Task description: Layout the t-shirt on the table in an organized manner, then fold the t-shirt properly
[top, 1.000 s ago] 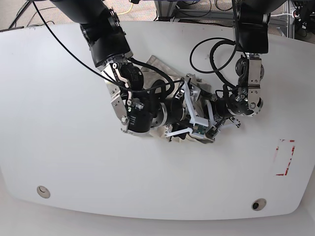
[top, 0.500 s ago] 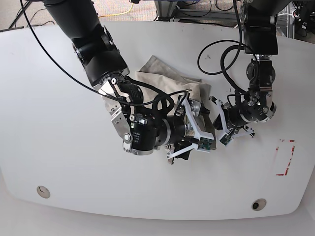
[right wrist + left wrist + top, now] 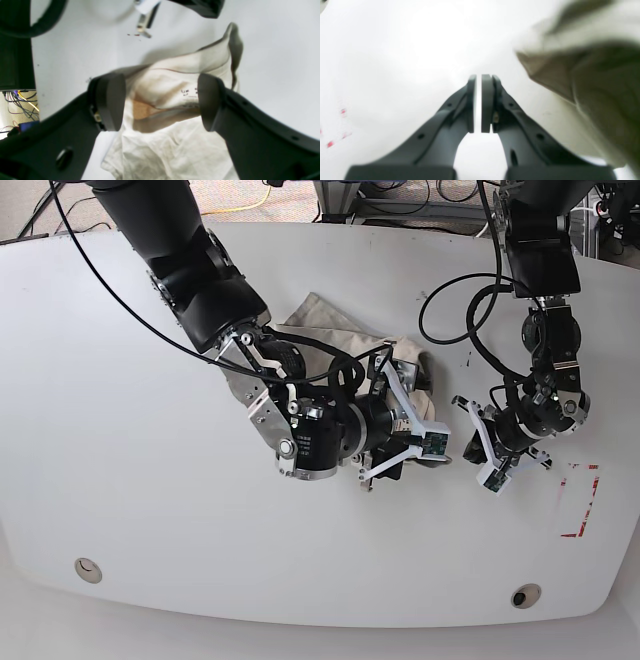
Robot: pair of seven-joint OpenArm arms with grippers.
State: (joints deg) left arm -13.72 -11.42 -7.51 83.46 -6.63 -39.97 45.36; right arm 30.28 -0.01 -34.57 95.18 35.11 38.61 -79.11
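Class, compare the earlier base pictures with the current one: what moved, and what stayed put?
The left gripper, shut and empty, drew away from the t-shirt toward the red mark. The right gripper, open, slid toward the table's near edge, uncovering more cloth. The t-shirt stayed bunched mid-table.

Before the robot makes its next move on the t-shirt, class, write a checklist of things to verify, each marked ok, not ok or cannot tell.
1. T-shirt spread flat: not ok, it lies bunched and wrinkled.
2. Right hand open: ok, fingers wide apart with cloth between them.
3. Right hand gripping cloth: not ok, the fingers are not closed on it.
4. Left hand free of cloth: ok, shut on nothing, shirt beside it.
5. Bare table around the shirt for laying out: ok.
6. Collar or sleeves located: cannot tell, folds hide them.
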